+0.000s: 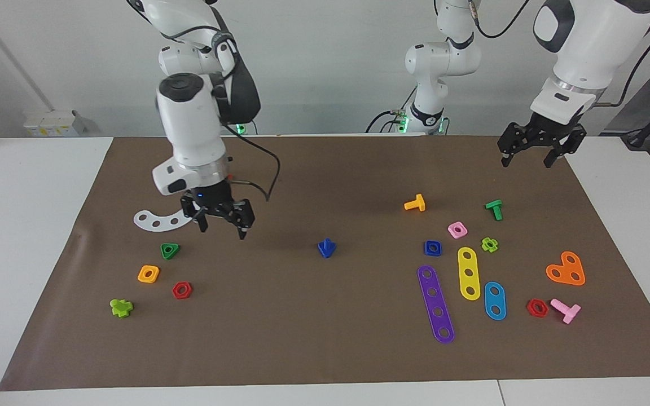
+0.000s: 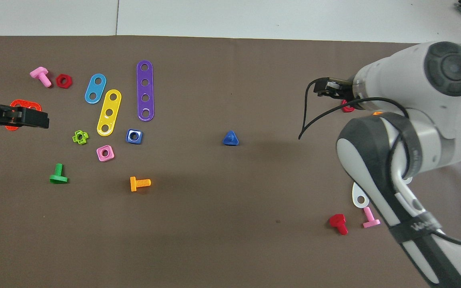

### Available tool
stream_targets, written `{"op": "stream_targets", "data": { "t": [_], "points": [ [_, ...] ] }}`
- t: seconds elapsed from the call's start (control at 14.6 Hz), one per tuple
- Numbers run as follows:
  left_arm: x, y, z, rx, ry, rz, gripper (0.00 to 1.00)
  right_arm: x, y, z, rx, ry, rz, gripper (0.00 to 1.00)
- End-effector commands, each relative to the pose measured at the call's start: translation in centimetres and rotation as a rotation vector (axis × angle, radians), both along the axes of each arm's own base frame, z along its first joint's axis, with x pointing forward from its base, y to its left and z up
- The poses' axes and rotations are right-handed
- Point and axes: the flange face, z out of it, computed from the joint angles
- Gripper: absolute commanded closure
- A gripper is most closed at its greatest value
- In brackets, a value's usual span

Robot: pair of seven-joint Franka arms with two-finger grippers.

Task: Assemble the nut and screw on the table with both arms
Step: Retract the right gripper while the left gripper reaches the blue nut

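Observation:
The dark-blue screw (image 1: 326,248) (image 2: 230,138) stands alone on its triangular head in the middle of the brown mat (image 1: 313,338) on the table. The dark-blue square nut (image 1: 432,247) (image 2: 134,136) lies flat toward the left arm's end, beside the purple strip. My right gripper (image 1: 222,228) hangs open and empty high above the mat, by the white curved strip. The overhead view shows it sticking out past its own arm. My left gripper (image 1: 527,162) (image 2: 26,119) is open and empty, raised over the mat's corner at the left arm's end.
Around the nut lie a pink nut (image 1: 457,229), an orange bolt (image 1: 415,203), a green bolt (image 1: 494,209) and purple (image 1: 435,303), yellow and blue strips. Under the right gripper's area lie the white curved strip (image 1: 156,220), a green triangular nut (image 1: 170,250) and an orange nut (image 1: 148,273).

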Motion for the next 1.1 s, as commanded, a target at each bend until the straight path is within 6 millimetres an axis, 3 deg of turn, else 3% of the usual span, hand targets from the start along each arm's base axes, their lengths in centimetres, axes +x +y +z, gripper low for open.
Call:
{"op": "stream_targets", "data": {
  "t": [0.0, 0.14, 0.27, 0.41, 1.03],
  "points": [
    [0.7, -2.9, -4.6, -0.001, -0.019, 0.025, 0.0, -2.7, -4.7, 4.4, 0.025, 0.042, 0.029, 0.0],
    [2.3, -5.0, -8.0, -0.004, -0.01, 0.019, 0.0, -4.6, -7.6, 8.3, 0.018, 0.084, 0.023, 0.0],
    [3.0, -5.8, -11.2, -0.007, -0.016, 0.019, 0.0, -6.1, -9.7, 11.8, 0.012, 0.136, 0.025, 0.0],
    [2.6, -6.7, -14.0, -0.017, -0.048, 0.018, 0.0, -7.0, -11.2, 13.5, 0.004, 0.165, 0.027, 0.0],
    [3.0, -8.6, -21.4, -0.022, -0.04, 0.001, 0.0, -10.0, -10.4, 10.5, 0.01, 0.229, 0.04, 0.0]
  ]
}}
